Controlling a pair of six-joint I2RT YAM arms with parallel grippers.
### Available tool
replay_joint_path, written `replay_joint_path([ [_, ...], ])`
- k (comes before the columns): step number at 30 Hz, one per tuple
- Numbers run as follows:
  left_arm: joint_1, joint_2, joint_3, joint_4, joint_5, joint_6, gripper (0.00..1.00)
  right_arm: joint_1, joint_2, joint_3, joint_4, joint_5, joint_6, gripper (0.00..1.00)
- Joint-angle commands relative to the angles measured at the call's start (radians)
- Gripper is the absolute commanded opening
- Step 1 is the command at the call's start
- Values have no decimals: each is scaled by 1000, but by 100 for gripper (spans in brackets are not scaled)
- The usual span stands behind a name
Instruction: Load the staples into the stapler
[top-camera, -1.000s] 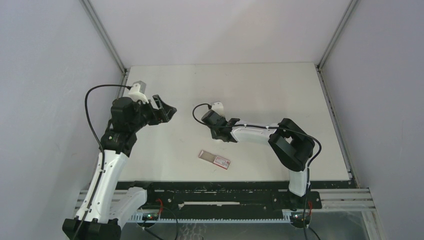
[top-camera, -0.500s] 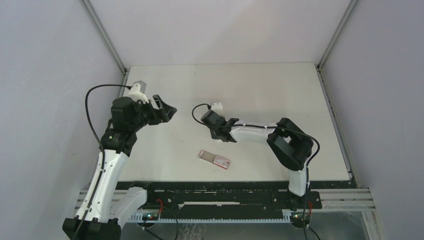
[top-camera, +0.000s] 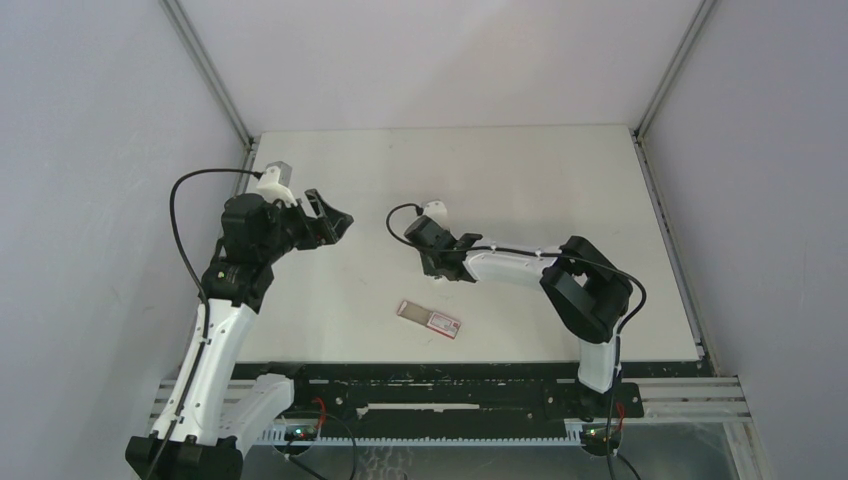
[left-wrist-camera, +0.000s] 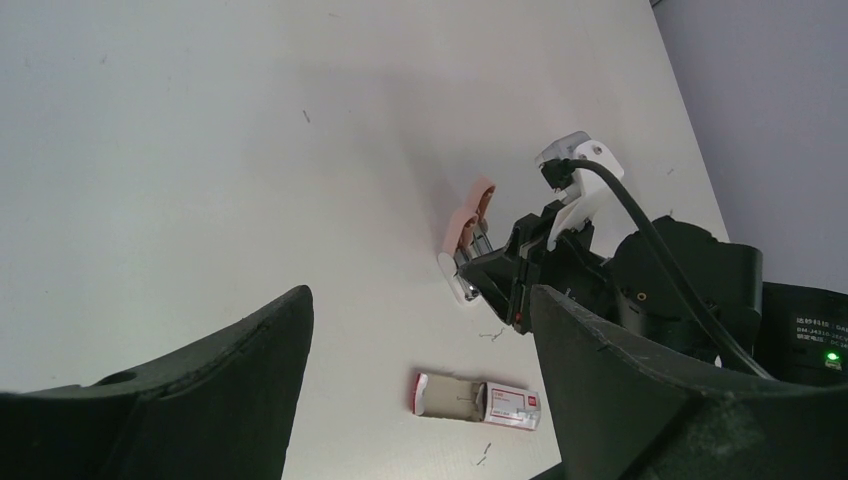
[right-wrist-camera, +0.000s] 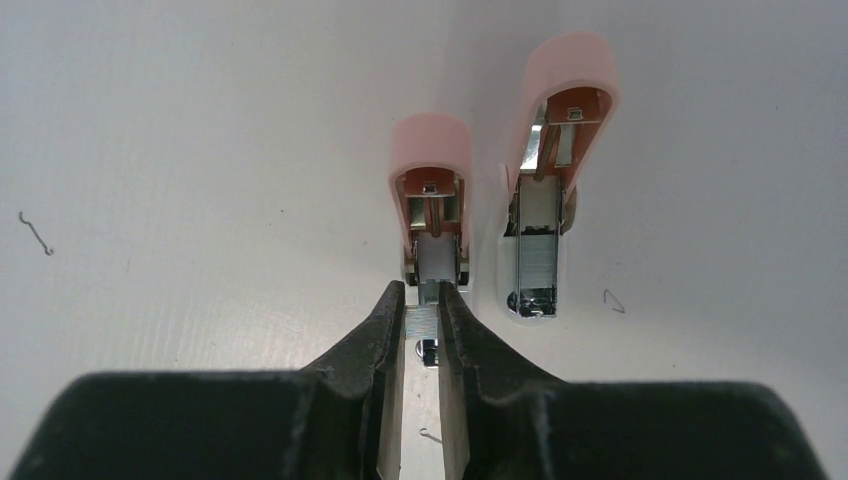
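**Setting:** white table (top-camera: 520, 180), grey walls (top-camera: 90, 150), aluminium corner posts.

**Item 1, staple box (left-wrist-camera: 478, 398):** a small flat rectangle, pink-red at its ends.
- One half carries a white label patch. The other half is dull grey-beige (open tray or plain face, not resolvable).
- The label print is too small to read.
- It lies flat near the table's front edge, between the two arms. It is on the near side of the right gripper (right-wrist-camera: 420, 295), apart from it and touched by nothing.

**Item 2, two staplers:** seen in the right wrist view as two pink, round-nosed parts lying side by side.
- Each part has a red-brown inner face and a bright metal channel.
- The right-hand part shows a ribbed metal block in its channel, which may be a staple strip.
- The right-hand part's near end is clear of the black fingers (right-wrist-camera: 385, 330), and the two parts are separate staplers.
- They sit mid-table, left of centre. In the top view the right gripper covers them almost wholly.

**Item 3, right gripper:** fingers drawn nearly together and clamped on the metal tail of the left-hand pink part.

**Item 4, left gripper (top-camera: 333, 216):** fingers spread wide and holding nothing. It is over the table's left side, well apart from the staplers and the box.

**Item 5, bent staples (right-wrist-camera: 35, 232):** a few lie loose on the table near the staplers and the box.
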Motion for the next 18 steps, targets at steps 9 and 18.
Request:
replay_joint_path([
  [9, 9, -2, -32, 41, 29, -15, 83, -35, -88, -42, 32, -110, -58, 12],
  [18, 8, -1, -32, 41, 31, -15, 83, -42, -70, -51, 37, -99, -65, 12],
])
